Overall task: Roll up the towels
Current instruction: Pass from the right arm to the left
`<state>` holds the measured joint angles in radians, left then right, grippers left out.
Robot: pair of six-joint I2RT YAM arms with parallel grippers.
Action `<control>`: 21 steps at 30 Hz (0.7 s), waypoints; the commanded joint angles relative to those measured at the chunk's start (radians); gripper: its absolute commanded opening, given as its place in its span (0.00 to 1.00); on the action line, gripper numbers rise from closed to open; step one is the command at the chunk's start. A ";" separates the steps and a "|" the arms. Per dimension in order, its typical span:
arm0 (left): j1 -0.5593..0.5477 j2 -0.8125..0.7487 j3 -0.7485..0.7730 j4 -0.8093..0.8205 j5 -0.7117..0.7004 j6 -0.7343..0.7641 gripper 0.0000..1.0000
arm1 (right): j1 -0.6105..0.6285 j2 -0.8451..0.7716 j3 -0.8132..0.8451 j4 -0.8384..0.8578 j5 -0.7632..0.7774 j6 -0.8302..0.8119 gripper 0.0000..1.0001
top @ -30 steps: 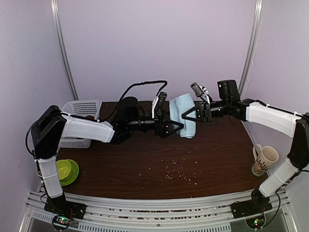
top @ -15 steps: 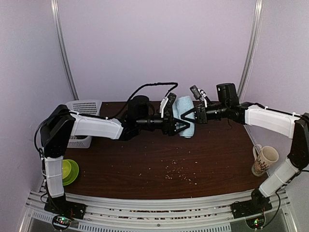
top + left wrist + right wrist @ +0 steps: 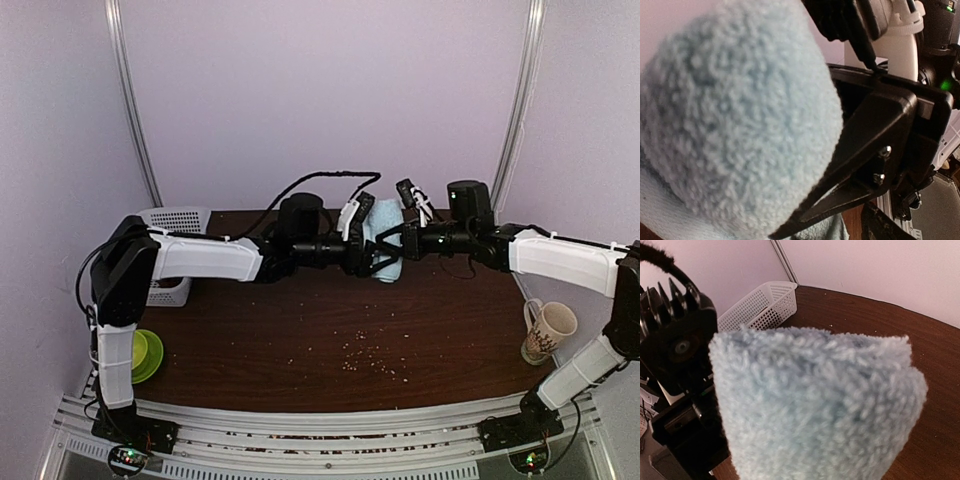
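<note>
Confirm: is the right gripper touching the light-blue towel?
Touching. In the left wrist view the right gripper has its jaws pressed into the light-blue towel, no gap.

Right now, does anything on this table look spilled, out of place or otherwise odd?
Pale crumbs lie scattered over the near middle of the table, like a spill. The mug sits at the very right edge, which looks precarious. Only one towel shows: the light-blue towel, held by the right gripper.

No legible text, labels, brands or numbers, printed pattern on the mug [image 3: 548, 330] too small to read
</note>
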<state>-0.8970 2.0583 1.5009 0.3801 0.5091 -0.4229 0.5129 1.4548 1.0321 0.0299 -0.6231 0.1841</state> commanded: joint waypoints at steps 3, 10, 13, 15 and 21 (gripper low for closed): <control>-0.065 0.061 0.061 -0.046 -0.046 0.028 0.75 | 0.049 0.048 0.032 0.139 -0.018 0.141 0.00; -0.069 0.070 0.078 -0.089 -0.091 0.051 0.69 | 0.049 0.046 0.044 0.121 -0.016 0.124 0.00; -0.069 0.062 0.077 -0.104 -0.138 0.050 0.56 | 0.049 0.029 0.036 0.115 0.027 0.113 0.00; -0.069 0.053 0.070 -0.105 -0.168 0.047 0.50 | 0.049 0.019 0.027 0.120 0.048 0.109 0.00; -0.069 0.025 0.037 -0.088 -0.195 0.036 0.44 | 0.048 0.015 0.012 0.131 0.086 0.102 0.00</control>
<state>-0.9325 2.1170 1.5467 0.2691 0.3355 -0.3889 0.5434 1.5085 1.0298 0.0765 -0.5804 0.2916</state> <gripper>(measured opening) 0.464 0.206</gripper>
